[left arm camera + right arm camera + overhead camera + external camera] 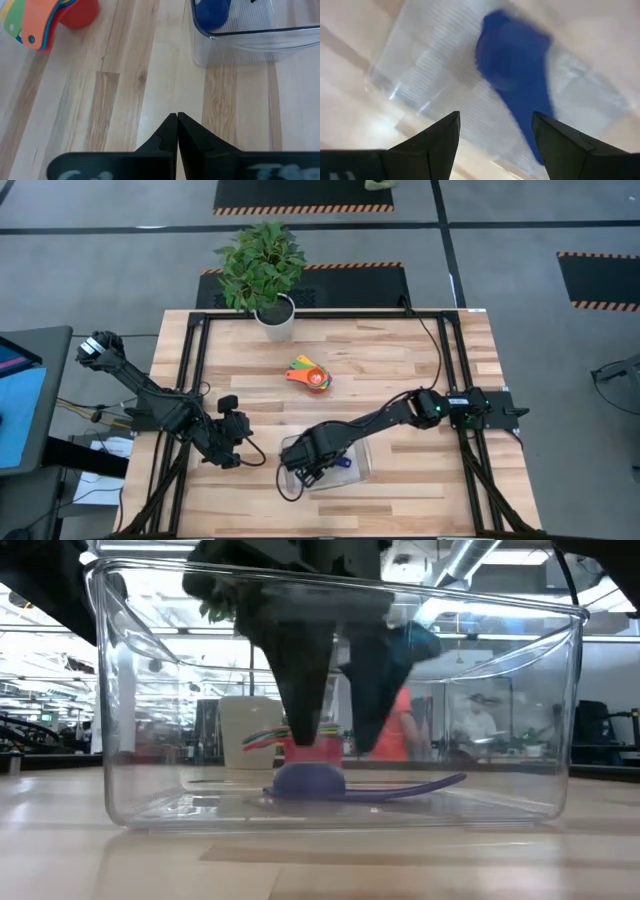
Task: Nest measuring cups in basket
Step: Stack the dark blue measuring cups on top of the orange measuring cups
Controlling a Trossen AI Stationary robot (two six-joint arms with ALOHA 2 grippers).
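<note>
**First cup down, the rest still to fetch**

The right gripper (312,467) hangs spread above the dark blue cup (512,55) lying in the basket (570,720) (nothing pinched). Next it must reach the remaining cups (310,374), well beyond. The left gripper (177,120) waits beside, pressed together.

You had the basket (355,465) sitting near the front edge of the table (400,370), with one measuring cup (310,780) lying inside it, handle flat on the floor. The right gripper (312,472) hung over the basket's left part, above that cup. The rest of the cups (310,375) sat stacked behind the basket, toward the plant pot (276,320) at the back. The left gripper (232,450) was parked left of the basket.
</note>
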